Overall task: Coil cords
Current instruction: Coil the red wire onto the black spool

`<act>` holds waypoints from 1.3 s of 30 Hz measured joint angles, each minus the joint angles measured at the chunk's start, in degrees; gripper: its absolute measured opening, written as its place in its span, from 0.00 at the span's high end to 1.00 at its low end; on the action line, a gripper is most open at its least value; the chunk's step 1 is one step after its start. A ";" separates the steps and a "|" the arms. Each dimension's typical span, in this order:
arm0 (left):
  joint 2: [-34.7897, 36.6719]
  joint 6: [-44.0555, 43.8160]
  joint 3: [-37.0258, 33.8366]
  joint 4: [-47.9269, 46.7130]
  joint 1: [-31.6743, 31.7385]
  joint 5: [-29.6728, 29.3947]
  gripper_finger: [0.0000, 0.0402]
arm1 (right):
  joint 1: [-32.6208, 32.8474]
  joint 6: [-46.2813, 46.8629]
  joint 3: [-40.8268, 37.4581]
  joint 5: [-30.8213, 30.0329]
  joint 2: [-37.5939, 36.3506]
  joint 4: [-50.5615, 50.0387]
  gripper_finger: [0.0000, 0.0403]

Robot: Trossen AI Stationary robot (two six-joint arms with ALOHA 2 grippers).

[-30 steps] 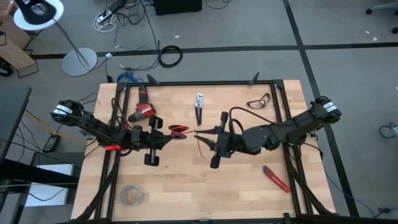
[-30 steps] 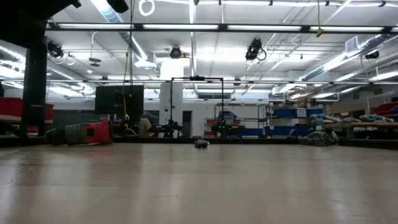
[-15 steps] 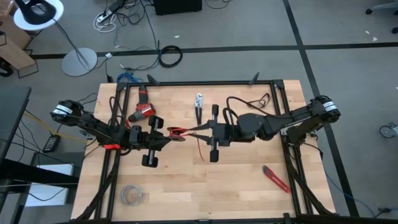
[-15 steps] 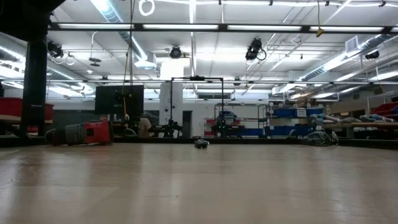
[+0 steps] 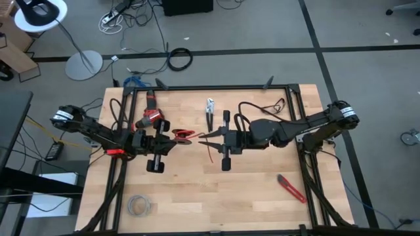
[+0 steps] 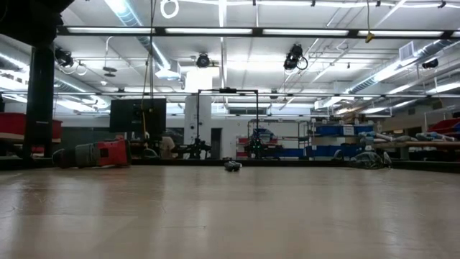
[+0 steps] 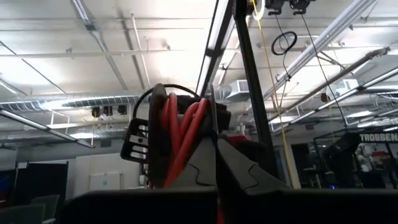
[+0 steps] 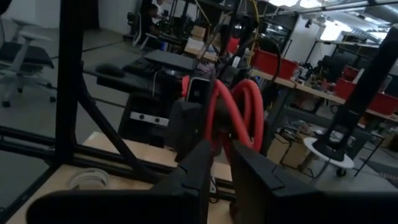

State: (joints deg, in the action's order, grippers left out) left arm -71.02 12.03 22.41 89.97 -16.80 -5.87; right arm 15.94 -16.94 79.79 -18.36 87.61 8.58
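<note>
The red cord (image 5: pixel 178 134) is wound in a few loops on a small spool with dark round flanges, held in the air over the middle of the table between both grippers. My left gripper (image 5: pixel 186 137) comes from the table's left and is shut on the spool's flange. My right gripper (image 5: pixel 201 136) faces it from the right, part open around the cord just beside the loops (image 8: pixel 239 102). A free tail (image 5: pixel 210 153) hangs from there toward the table. Neither gripper shows in the low view. My left gripper pinches the spool's flange at its lower part (image 7: pixel 198 144) between its two fingers, coming from the table's left and slanting upward. The loops stand up past the fingertips, clear of the table. My right gripper has a strand of the cord (image 8: pixel 225 144) between its two fingers, next to the loops. Its fingers lie level, coming from the table's right. The tail hangs slack below them.
A red-and-black power tool (image 5: pixel 151 118) lies at the far left. Pliers (image 5: pixel 210 113) and safety glasses (image 5: pixel 274 105) lie near the far edge. A red utility knife (image 5: pixel 291 188) is at the near right, and a pale grey wire coil (image 5: pixel 138 206) at the near left.
My right gripper has shifted slightly toward the table's left, rolling its wrist, and has stayed close to the left gripper and the loops. It then kept still. The hanging tail hangs in about the same place. The spool stays lifted in my left gripper.
</note>
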 joint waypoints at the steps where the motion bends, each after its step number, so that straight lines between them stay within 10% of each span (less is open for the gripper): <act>1: 0.05 0.02 -0.01 -0.02 0.00 0.09 1.00 | -0.21 0.12 0.00 -0.03 0.09 -0.32 0.85; 22: 5.09 1.22 -0.15 0.00 -0.05 9.35 1.00 | -0.70 -6.45 0.00 0.76 0.39 13.82 0.85; 39: 4.41 -3.54 2.69 0.02 -0.07 5.71 1.00 | -7.19 4.87 0.00 15.34 0.39 10.27 0.85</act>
State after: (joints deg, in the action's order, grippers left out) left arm -66.61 8.49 25.10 90.00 -16.86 -0.16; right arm 8.75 -12.06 79.79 -3.01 88.01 18.85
